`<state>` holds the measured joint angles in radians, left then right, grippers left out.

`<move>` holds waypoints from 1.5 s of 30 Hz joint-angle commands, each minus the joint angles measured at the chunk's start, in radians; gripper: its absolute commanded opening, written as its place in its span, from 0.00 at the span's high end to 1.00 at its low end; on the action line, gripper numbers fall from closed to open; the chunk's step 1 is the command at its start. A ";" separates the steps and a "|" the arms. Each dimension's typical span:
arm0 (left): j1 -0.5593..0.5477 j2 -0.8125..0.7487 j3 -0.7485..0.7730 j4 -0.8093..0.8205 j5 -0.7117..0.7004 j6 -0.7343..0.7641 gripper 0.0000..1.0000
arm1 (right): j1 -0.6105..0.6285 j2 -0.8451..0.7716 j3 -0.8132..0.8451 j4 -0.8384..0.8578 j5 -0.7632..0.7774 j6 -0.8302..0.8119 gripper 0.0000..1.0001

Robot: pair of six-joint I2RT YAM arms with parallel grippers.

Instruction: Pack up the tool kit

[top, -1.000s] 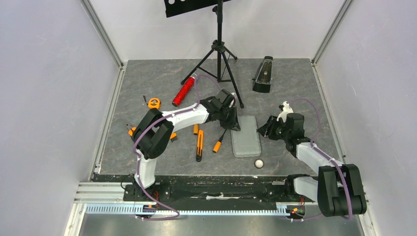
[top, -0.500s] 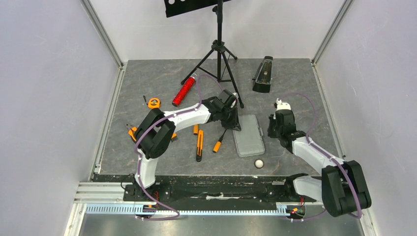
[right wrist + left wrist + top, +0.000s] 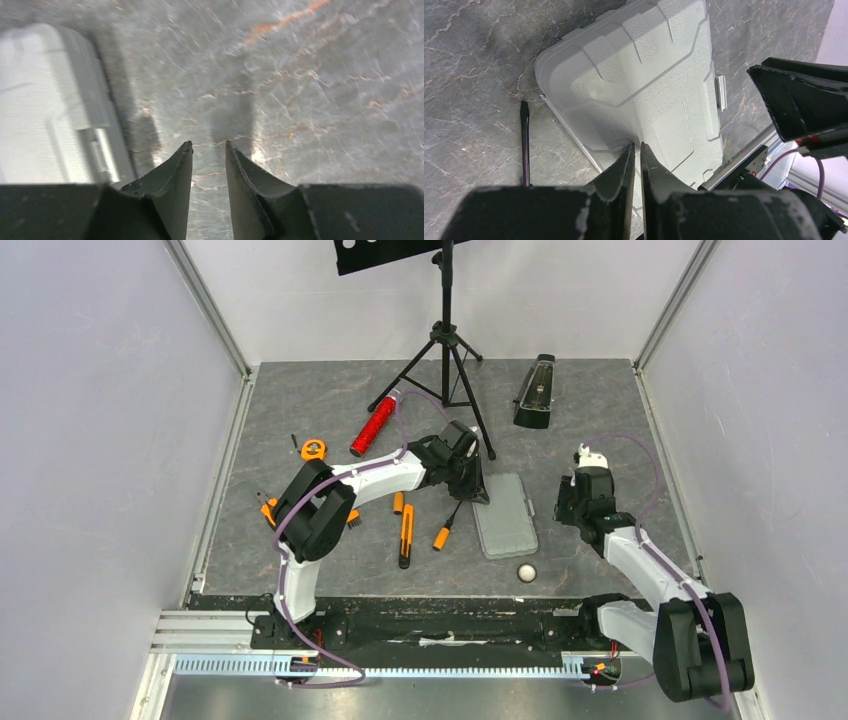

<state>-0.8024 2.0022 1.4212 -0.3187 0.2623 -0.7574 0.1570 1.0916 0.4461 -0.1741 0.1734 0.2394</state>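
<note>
Both pincers at the grey case (image 3: pixel 664 90).
My left pincer (image 3: pixel 637 147) nearly closed against it, rim pinch unclear; my right pincer (image 3: pixel 208 144) narrow, empty, beside the blurred latch (image 3: pixel 100 150).

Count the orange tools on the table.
6: tape measure back left, handle half under the left arm, brush just below it, stub, knife and screwdriver beside the case. The arm may hide more.

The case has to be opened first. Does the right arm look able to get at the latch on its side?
Probably yes: the right gripper hovers beside the latch on the case, with only bare table between them.
</note>
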 commanded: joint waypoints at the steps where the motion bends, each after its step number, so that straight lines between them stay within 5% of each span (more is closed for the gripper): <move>1: 0.011 0.036 -0.015 -0.092 -0.064 0.040 0.84 | -0.049 -0.044 0.040 0.090 -0.259 0.028 0.64; 9: 0.009 0.035 -0.014 -0.091 -0.061 0.041 0.83 | -0.101 0.005 -0.083 0.381 -0.612 0.154 0.60; 18: 0.009 0.037 -0.011 -0.088 -0.057 0.040 0.83 | -0.149 0.064 -0.165 0.442 -0.636 0.159 0.68; 30: 0.009 0.040 -0.010 -0.088 -0.053 0.043 0.83 | -0.209 0.125 -0.240 0.501 -0.613 0.225 1.00; 39: 0.009 0.037 -0.018 -0.088 -0.058 0.047 0.83 | -0.227 0.077 -0.242 0.435 -0.498 0.223 0.89; 45: 0.009 0.036 -0.019 -0.088 -0.058 0.049 0.83 | -0.226 0.105 -0.231 0.483 -0.578 0.223 0.79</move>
<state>-0.8024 2.0022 1.4223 -0.3187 0.2642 -0.7574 -0.0574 1.1667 0.2291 0.3279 -0.4271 0.4877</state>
